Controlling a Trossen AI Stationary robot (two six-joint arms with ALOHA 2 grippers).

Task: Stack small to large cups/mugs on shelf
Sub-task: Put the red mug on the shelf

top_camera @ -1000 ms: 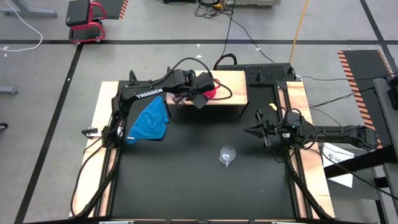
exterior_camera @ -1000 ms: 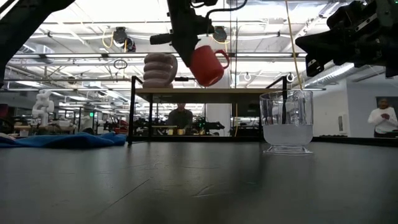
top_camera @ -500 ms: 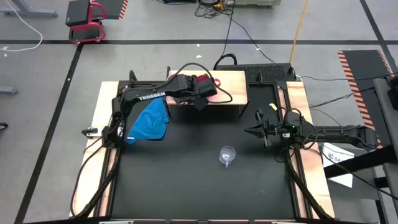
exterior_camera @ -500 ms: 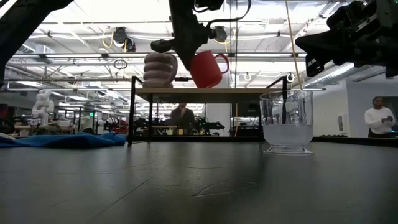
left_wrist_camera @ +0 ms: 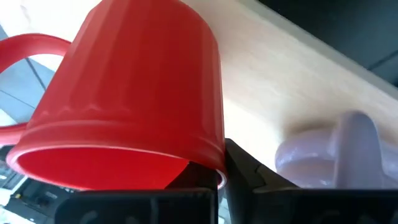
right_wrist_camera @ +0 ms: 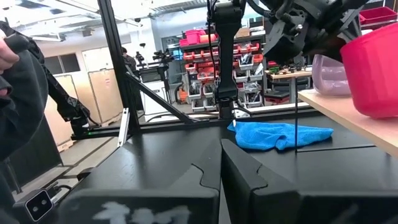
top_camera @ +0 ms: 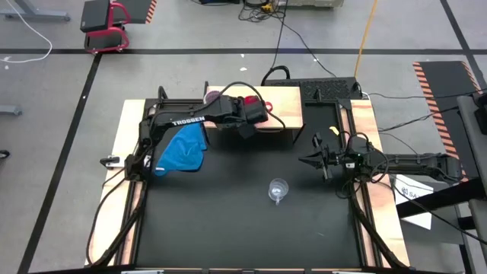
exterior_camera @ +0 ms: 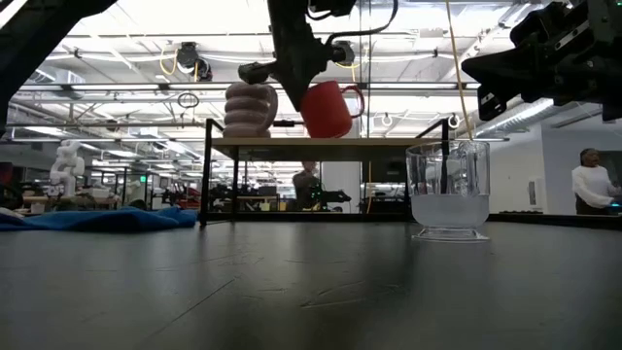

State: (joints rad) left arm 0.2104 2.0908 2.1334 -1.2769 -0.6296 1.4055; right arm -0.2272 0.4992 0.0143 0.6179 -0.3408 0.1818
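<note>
Low view showed my left hand (exterior_camera: 309,92) pinching the red mug (exterior_camera: 328,109) just above the shelf (exterior_camera: 330,143), beside the lilac mug (exterior_camera: 250,109).

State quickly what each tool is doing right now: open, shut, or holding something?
Left tool: shut on the red mug, at the shelf beside the lilac-pink mug.
Right tool: shut, holding nothing, waiting at the table's right side.

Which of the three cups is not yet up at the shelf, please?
The clear glass cup: it stands alone on the black table, whereas the lilac mug sits on the shelf and the red mug is in the left pincer.
</note>
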